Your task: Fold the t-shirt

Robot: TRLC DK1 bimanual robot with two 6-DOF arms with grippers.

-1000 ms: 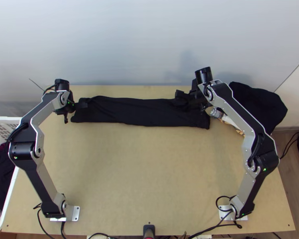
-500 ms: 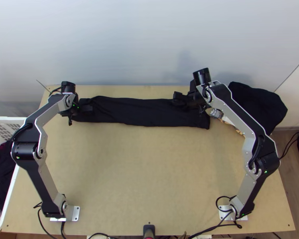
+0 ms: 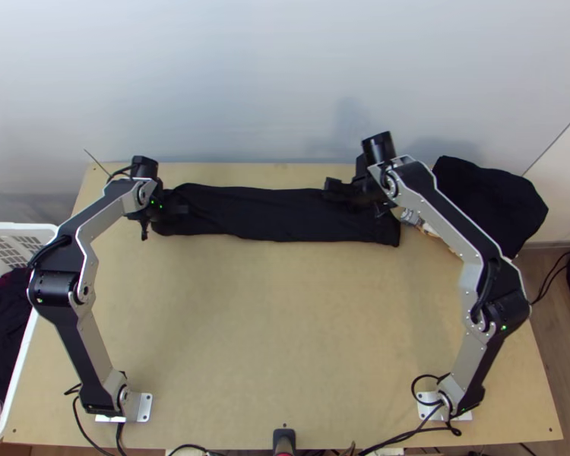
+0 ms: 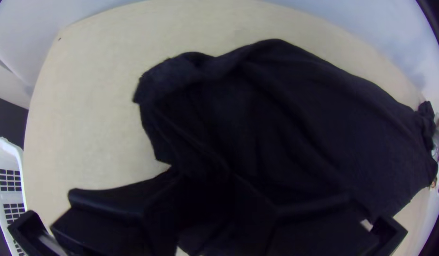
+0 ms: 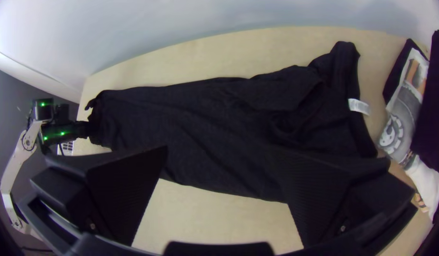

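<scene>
Table (image 3: 285,319) bare in the near and middle part; that looks like room kept for folding the strip down. Left arm (image 3: 95,327) and right arm (image 3: 475,281) are mounted at the near corners, so each can cover one end of the work.

Basket (image 3: 11,227) with clothes in it stands at the left edge, off the work area.

T-shirt (image 3: 270,216) lies near the far edge, laid out as a long narrow strip parallel to it. Looks folded lengthwise; can't count layers. Left end is rumpled, right end carries a white tag (image 5: 359,106), so my guess is the collar sits there.

Left hand (image 3: 177,209) is at the left end of the shirt. Can't tell if it's gripping or released. Placement makes sense for bringing that end inward. Right hand (image 5: 222,150) is released, spread wide over the right part, nothing pinched. Probably positioned to take or steady the tag end.

Next, I'd fold one end over toward the middle. Risk: rumples at the left end give a crooked edge, or only the top layer gets caught.

Dark cloth (image 3: 490,201) and printed cloth (image 5: 402,125) sit by the far right corner, just beside the shirt's right end. Easy to snag. Pale wall (image 3: 285,76) behind.
</scene>
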